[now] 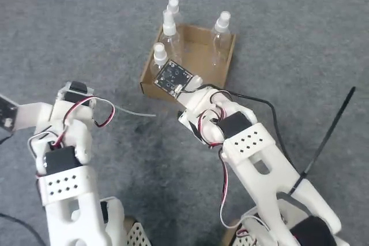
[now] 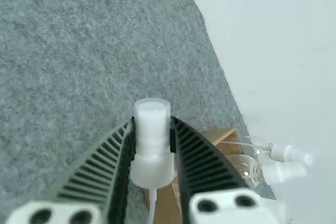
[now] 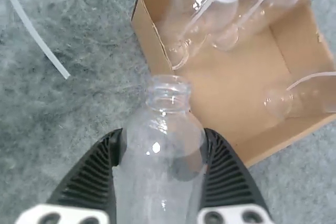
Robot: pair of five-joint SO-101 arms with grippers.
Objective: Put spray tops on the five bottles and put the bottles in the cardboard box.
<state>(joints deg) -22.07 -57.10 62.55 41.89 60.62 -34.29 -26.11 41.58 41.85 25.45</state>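
Surroundings: grey carpet (image 1: 300, 44) covers the work surface, with a pale wall (image 2: 273, 51) at its far edge. One black strip (image 1: 328, 136) sticks out from the right arm, apart from the task items.

The cardboard box (image 1: 199, 47) sits open-topped ahead of the right arm. Its near wall stands between the held bottle and the box floor. A capped bottle (image 1: 160, 56) occupies the near corner, closest to that bottle.

Left gripper (image 2: 152, 124): fingers pinch one spray top (image 2: 152, 135) by its collar. Its thin dip tube (image 1: 135, 111) juts out towards the right arm, free end clear of it.

Right gripper (image 3: 163, 136): fingers clamp the body of one clear uncapped bottle (image 3: 168, 95), held just outside the box's near wall, neck open.

Count:
- Bottles: five. Four stand capped inside the box, and one is in the right gripper.
- Loose spray tops: one.
- Boxes: one.
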